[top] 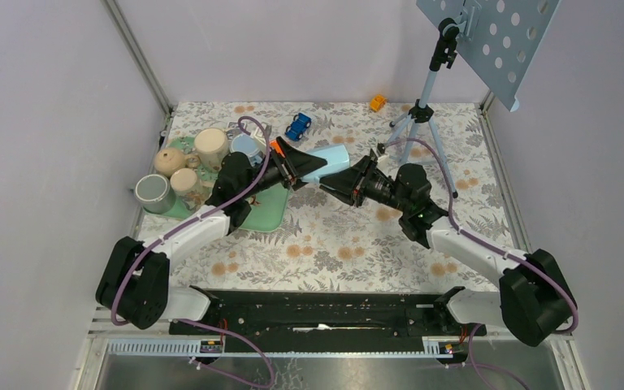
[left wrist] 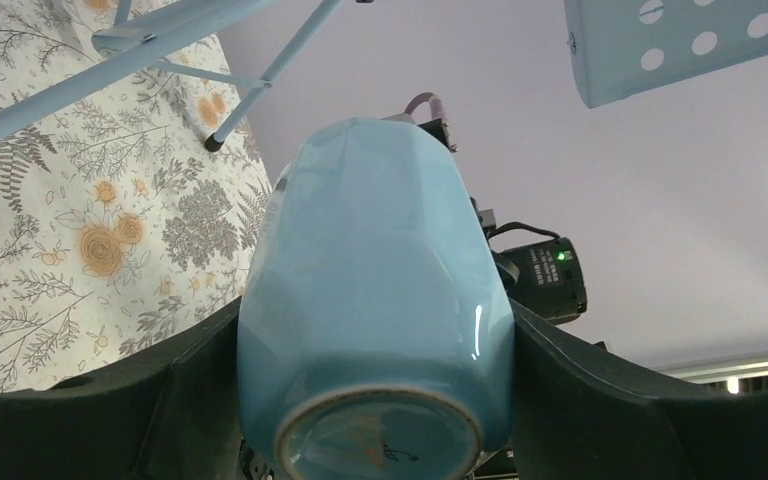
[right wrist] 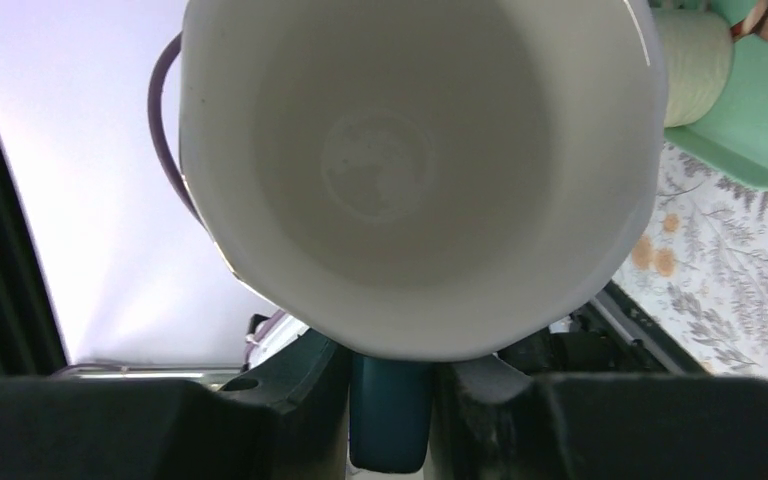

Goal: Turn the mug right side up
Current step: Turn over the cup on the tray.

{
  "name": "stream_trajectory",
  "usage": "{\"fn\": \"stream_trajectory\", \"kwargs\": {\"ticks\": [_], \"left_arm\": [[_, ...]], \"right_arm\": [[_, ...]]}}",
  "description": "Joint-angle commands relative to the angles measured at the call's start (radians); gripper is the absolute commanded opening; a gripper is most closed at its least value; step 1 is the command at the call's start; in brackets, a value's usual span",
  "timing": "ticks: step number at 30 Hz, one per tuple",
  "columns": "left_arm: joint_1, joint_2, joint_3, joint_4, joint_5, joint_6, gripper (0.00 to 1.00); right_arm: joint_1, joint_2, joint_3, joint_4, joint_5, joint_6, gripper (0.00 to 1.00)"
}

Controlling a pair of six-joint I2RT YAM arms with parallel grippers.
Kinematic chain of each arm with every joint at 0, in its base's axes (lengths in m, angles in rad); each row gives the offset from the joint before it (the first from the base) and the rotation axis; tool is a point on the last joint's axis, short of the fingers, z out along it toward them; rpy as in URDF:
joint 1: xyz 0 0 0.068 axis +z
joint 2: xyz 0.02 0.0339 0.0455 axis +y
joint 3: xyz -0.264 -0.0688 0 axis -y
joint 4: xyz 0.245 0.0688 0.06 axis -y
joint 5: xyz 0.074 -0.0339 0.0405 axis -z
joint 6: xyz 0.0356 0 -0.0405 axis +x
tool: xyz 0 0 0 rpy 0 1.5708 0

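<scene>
The light blue mug (top: 326,161) hangs on its side in the air above the table's middle. My left gripper (top: 296,167) is shut on its body near the base. In the left wrist view the mug (left wrist: 375,270) fills the space between my left gripper's (left wrist: 375,385) black fingers (left wrist: 600,400), base toward the camera. My right gripper (top: 344,185) is at the mug's mouth. The right wrist view looks into the white inside of the mug (right wrist: 410,160). The mug's dark handle (right wrist: 390,415) sits pinched between my right gripper's (right wrist: 390,395) fingers.
A green tray (top: 270,213) at the left holds a cream mug (top: 211,147), a small teapot (top: 170,160) and a grey cup (top: 153,193). A blue toy car (top: 297,126) and an orange toy (top: 378,102) lie at the back. A tripod (top: 419,122) with a perforated panel (top: 491,41) stands at the back right.
</scene>
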Motion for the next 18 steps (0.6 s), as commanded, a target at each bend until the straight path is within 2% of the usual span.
{"fn": "stream_trajectory", "kwargs": {"ticks": [1,2,3,9,11,15,18], "left_arm": [[-0.006,-0.039,0.013,-0.012,-0.004,0.064,0.64],[-0.007,-0.036,0.014,-0.016,-0.009,0.066,0.72],[-0.007,-0.033,0.015,-0.030,-0.016,0.069,0.76],[-0.007,-0.029,0.012,-0.089,-0.065,0.100,0.94],[-0.006,-0.026,0.013,-0.109,-0.075,0.111,0.98],[-0.007,-0.035,0.023,-0.181,-0.115,0.151,0.99],[-0.006,-0.052,0.043,-0.296,-0.170,0.204,0.99]], "right_arm": [[-0.002,-0.070,0.110,-0.200,0.040,-0.275,0.00],[-0.002,-0.076,0.125,-0.234,0.049,-0.303,0.00],[-0.002,-0.081,0.143,-0.276,0.057,-0.327,0.00],[-0.002,-0.103,0.191,-0.398,0.105,-0.443,0.00],[-0.002,-0.110,0.194,-0.424,0.122,-0.464,0.00],[-0.002,-0.120,0.198,-0.464,0.145,-0.499,0.00],[-0.002,-0.130,0.205,-0.508,0.165,-0.536,0.00]]}}
